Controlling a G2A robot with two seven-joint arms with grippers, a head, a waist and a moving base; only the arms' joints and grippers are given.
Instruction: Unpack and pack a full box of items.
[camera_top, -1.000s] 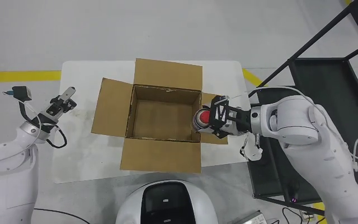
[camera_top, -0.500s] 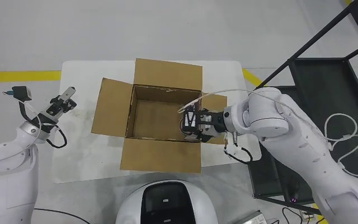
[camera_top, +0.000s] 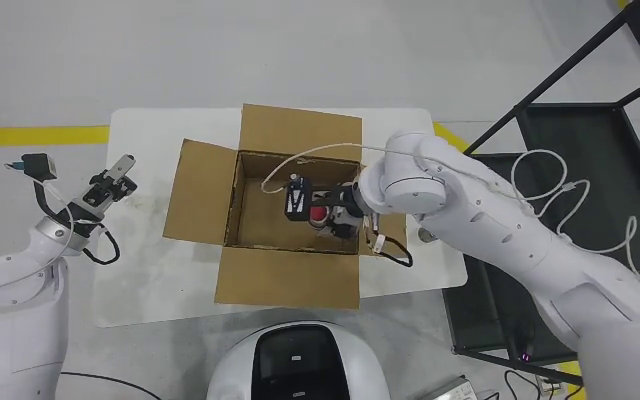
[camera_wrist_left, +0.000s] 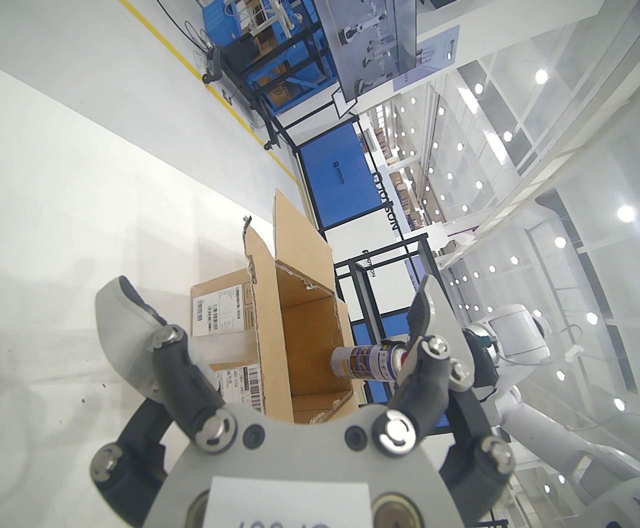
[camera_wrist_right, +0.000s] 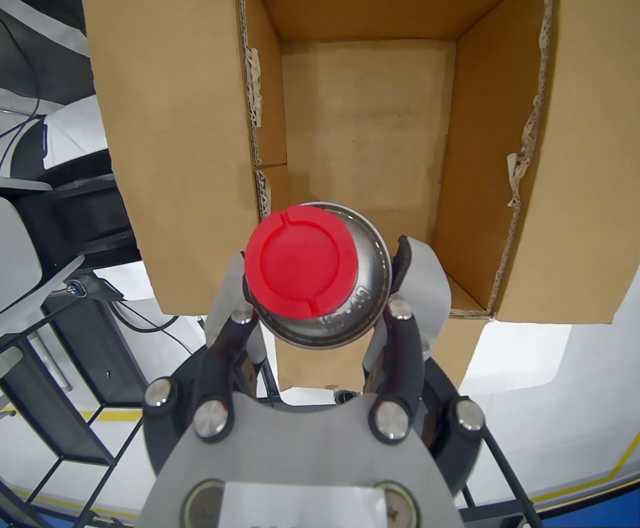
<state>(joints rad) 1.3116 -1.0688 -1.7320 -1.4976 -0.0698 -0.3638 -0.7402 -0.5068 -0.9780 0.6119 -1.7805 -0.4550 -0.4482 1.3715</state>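
Top view: what is the right gripper carrying?

— A spray can. Its jaws are clamped on the can's body just below the shoulder, one finger on each side.

Where is it in relation to the cardboard box?

— Over the open mouth, toward the wall on the robot's right. All four flaps are folded outward. In the right wrist view the red cap faces the camera and the brown box floor lies beneath it.

Is the can upright or lying down?

— Upright, going by the left wrist view: the cap is on top and the base sits at about rim level. I cannot tell whether the base is already below the rim.

Does it touch the cardboard?

— Not that I can see. It hangs close to the right-hand wall, with a gap between.

And the left gripper?

— Its jaws are spread apart with nothing between them. It sits above the left part of the white table, near the box's left flap but apart from it.

Anything else worth noting?

— White shipping labels are stuck on the box's outer wall facing the left arm. A black metal rack stands beside the table on the robot's right. A yellow floor line runs past the table's far left corner.
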